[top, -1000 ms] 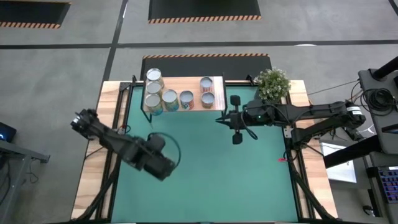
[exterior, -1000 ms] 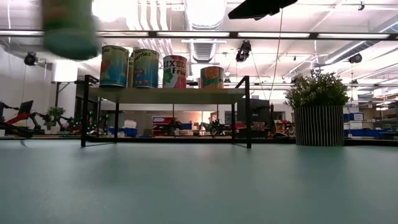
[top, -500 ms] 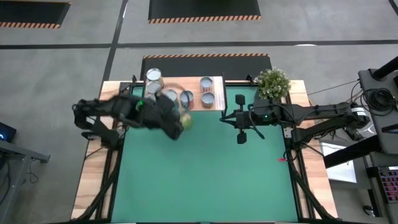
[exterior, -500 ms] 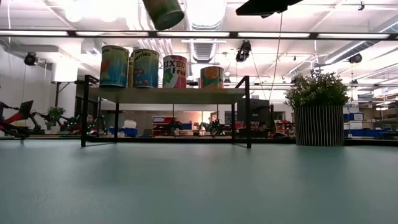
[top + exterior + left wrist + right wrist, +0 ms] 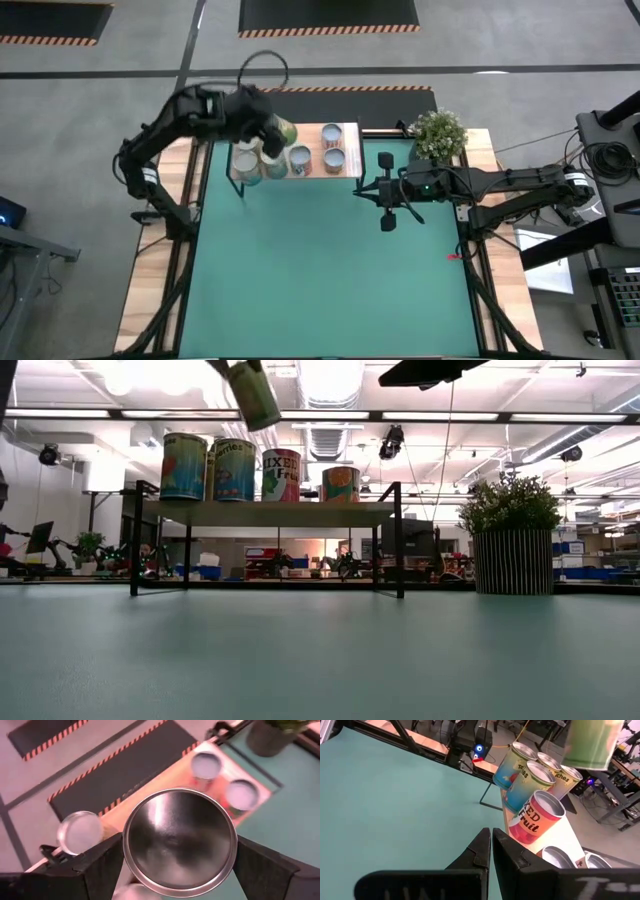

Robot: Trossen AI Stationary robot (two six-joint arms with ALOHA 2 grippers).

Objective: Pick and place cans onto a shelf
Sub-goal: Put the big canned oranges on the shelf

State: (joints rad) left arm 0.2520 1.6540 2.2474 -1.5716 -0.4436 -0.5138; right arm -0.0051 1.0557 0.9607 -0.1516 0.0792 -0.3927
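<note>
The left arm rises from the left middle of the high view and bends toward the upper centre-left, its left gripper point(image 5: 272, 135) spread wide around a green-sided cylindrical metal can point(image 5: 283, 133), one dark finger point(image 5: 102, 865) against each side of it. The right arm runs level from the right edge toward the centre, its right gripper point(image 5: 383, 190) pressed fully together, holding nothing.

The table point(image 5: 330, 270) wears a teal-green mat with pale wood edges. On the light wooden shelf point(image 5: 270, 512) stand cans point(image 5: 183, 466) labelled blue fading to yellow, one red with white lettering point(image 5: 281, 475), one with an orange picture point(image 5: 341, 484). The can point(image 5: 253, 393) in the dark left gripper point(image 5: 177, 855) is green, its end silvery. Behind the table lies a black mat point(image 5: 330, 104) with an orange-striped border.
</note>
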